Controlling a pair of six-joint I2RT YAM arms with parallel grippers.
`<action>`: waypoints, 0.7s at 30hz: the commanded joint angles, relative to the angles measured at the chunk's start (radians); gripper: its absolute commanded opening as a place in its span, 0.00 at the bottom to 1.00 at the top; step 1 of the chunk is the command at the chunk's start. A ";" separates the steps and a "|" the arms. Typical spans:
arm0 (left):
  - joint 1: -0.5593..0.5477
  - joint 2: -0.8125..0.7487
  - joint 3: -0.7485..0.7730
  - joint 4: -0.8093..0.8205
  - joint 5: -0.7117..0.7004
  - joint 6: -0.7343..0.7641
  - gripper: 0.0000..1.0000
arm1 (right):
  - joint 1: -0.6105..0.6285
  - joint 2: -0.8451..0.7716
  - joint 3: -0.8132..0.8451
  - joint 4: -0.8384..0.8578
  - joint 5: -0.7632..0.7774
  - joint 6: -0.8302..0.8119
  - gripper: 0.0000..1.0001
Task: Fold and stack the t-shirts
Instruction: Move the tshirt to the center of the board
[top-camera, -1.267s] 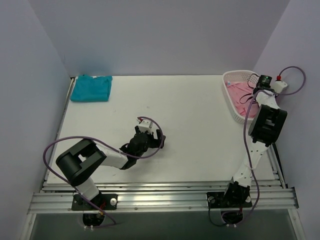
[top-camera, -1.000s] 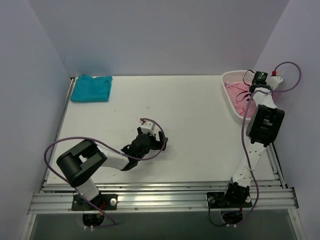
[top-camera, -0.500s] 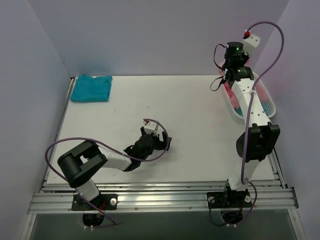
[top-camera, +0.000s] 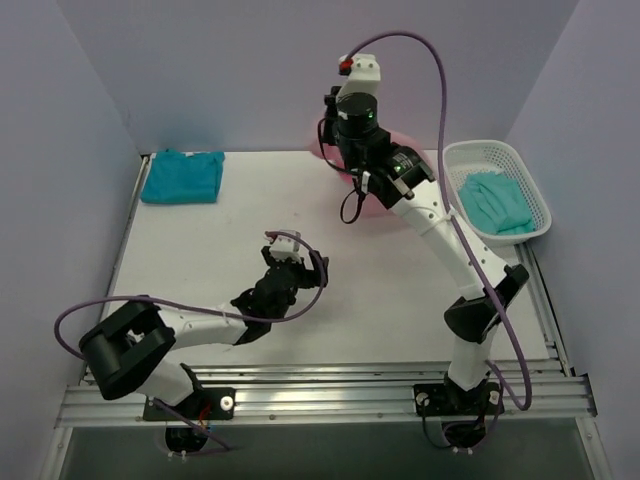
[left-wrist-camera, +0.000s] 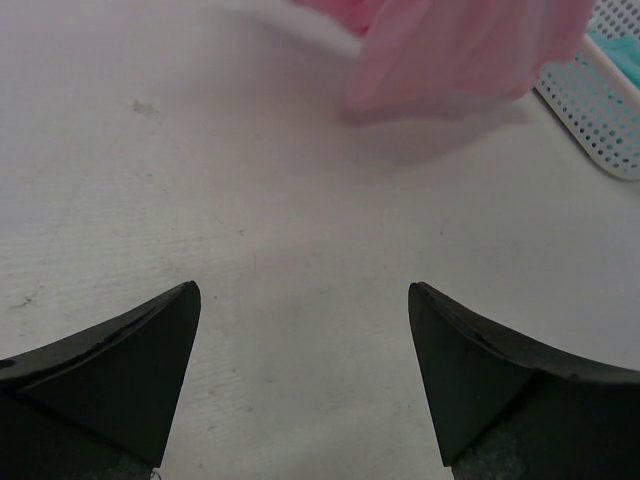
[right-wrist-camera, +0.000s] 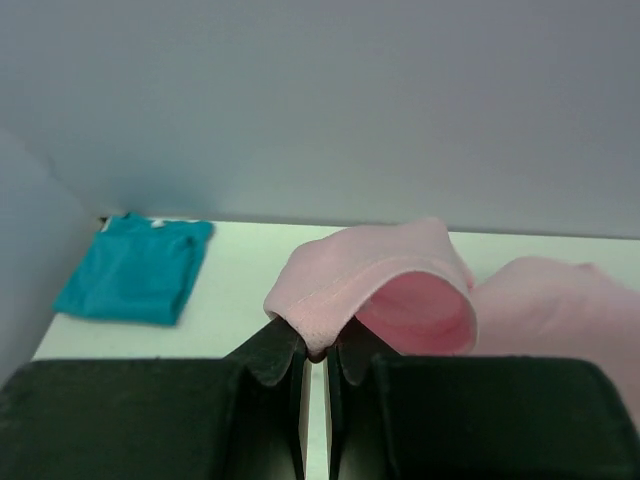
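My right gripper (right-wrist-camera: 315, 350) is shut on an edge of the light pink t-shirt (right-wrist-camera: 400, 290) and holds it up over the back middle of the table; in the top view the gripper (top-camera: 352, 165) is mostly hidden by its wrist and the pink cloth (top-camera: 380, 198) hangs beneath it. The deep teal t-shirt (top-camera: 182, 176) lies folded at the back left corner and also shows in the right wrist view (right-wrist-camera: 135, 270). The mint-teal t-shirt (top-camera: 495, 200) lies in the basket. My left gripper (top-camera: 300, 265) is open and empty low over the table's middle (left-wrist-camera: 302, 300), with the pink shirt (left-wrist-camera: 450, 50) ahead of it.
The white mesh basket (top-camera: 540, 205) stands at the back right, its wall showing in the left wrist view (left-wrist-camera: 600, 120). Purple walls close in the back and both sides. An aluminium rail runs along the near edge (top-camera: 320, 395).
My right arm lifted the pink shirt out of the basket and swung it left to the back middle, uncovering the mint-teal shirt. My left gripper shifted slightly.
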 joint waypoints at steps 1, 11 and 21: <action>-0.003 -0.134 -0.016 -0.078 -0.128 -0.001 0.94 | 0.105 -0.041 0.042 0.014 -0.012 -0.047 0.00; 0.002 -0.534 -0.154 -0.259 -0.279 -0.088 0.94 | 0.209 -0.084 -0.249 0.084 0.411 -0.003 0.00; 0.000 -0.601 -0.112 -0.365 -0.337 -0.100 0.94 | 0.047 -0.245 -0.679 0.011 0.470 0.276 0.00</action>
